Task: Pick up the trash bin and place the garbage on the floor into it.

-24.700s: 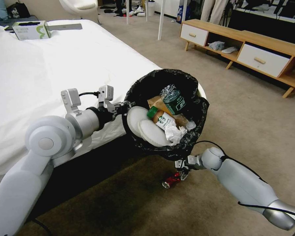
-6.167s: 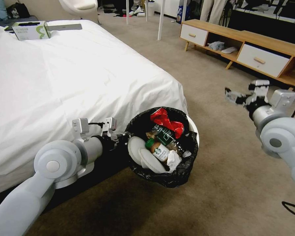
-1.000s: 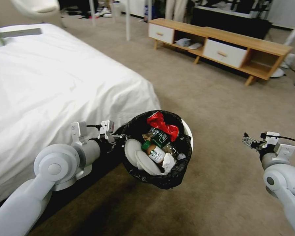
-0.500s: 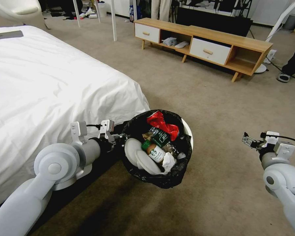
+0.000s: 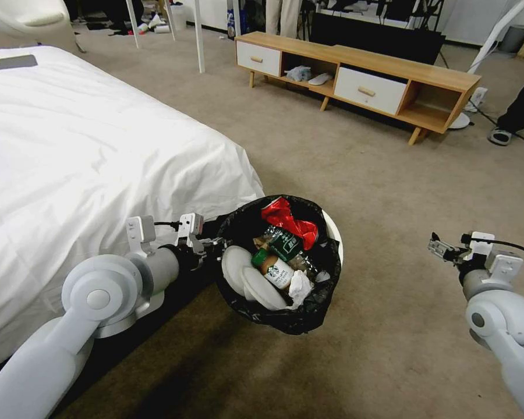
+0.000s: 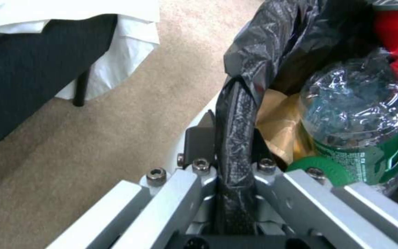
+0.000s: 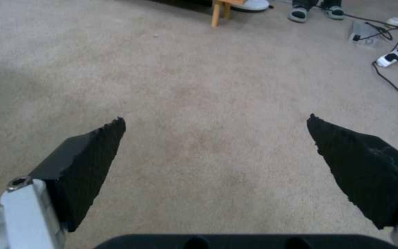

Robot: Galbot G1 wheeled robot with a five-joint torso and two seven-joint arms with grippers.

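Two claws | left claw [image 6: 233, 162] pinched tight on the bag-lined rim of the small round white plastic trash bin [image 5: 285, 265], held off the beige carpet floor [image 5: 390, 192] beside the bed, probably so litter drops straight in; garbage [image 5: 279, 256] piled inside | right claw [image 7: 217, 148] spread wide, empty, low over bare carpet

Bedroom: white-sheeted bed [image 5: 87, 145], carpet [image 5: 361, 174], low wooden drawer console [image 5: 361, 75].
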